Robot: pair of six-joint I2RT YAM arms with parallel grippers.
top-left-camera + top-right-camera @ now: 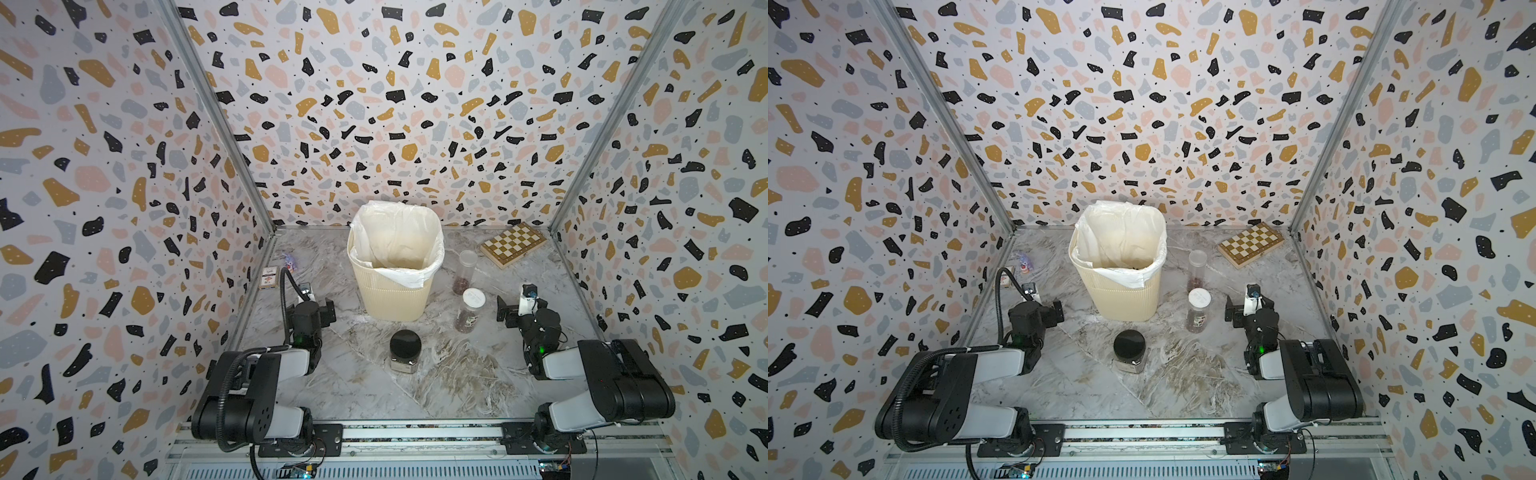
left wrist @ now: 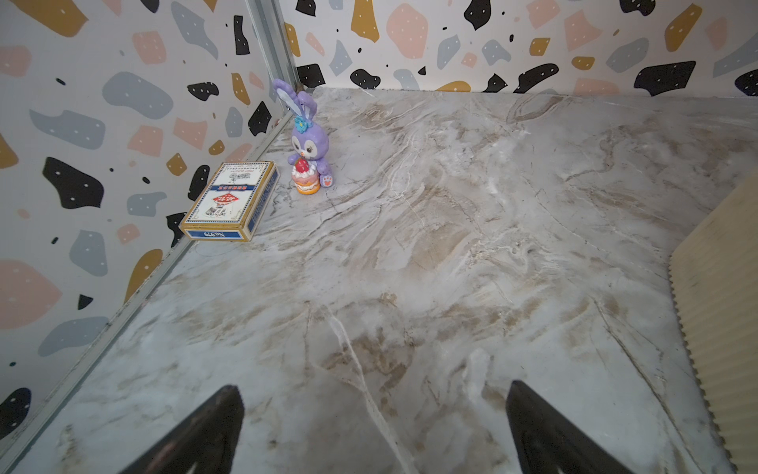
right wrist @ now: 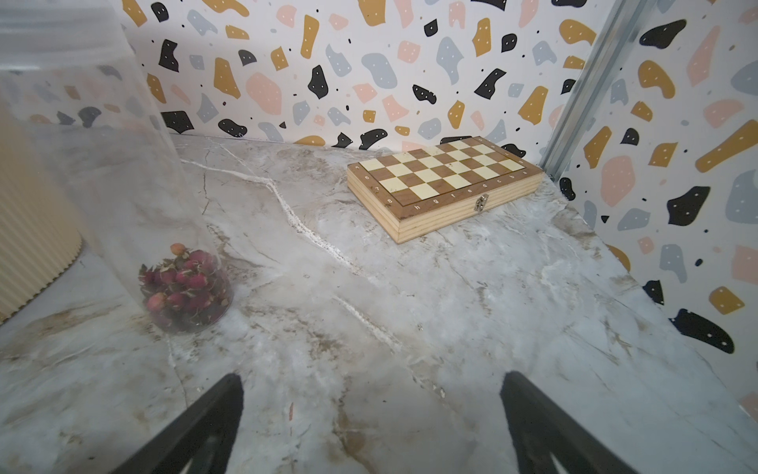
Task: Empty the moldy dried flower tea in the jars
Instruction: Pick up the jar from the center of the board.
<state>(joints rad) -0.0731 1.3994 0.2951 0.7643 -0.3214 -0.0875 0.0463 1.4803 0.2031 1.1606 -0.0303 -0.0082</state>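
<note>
Right wrist view: the right gripper point(image 3: 371, 374) hung spread wide and empty over bare marble, with the tall slim jar point(image 3: 135, 197) near it on the bin's side.
Left wrist view: the left gripper point(image 2: 371, 385) was equally spread and empty, facing a card box point(image 2: 229, 201) and a purple bunny toy point(image 2: 307, 143); no jar lay ahead of it.
Tea: the dried flower tea point(image 3: 184, 287) sat as a shallow reddish layer at the tall slim jar's bottom.
Jars: all 3 stood upright and lidded; the white-lidded jar point(image 1: 471, 309) stood between the bin point(image 1: 395, 266) and the right arm, and the black-lidded jar point(image 1: 404, 351) stood in front of the bin.
Step in hand: judged as the 1st reach, with nothing emptied yet.
Doing it well: the right gripper should probably grasp the white-lidded jar low on its body, let the left gripper take the lid, and keep the jar upright until it is over the bag.
Risk: a careless approach could topple the tall slim jar.
</note>
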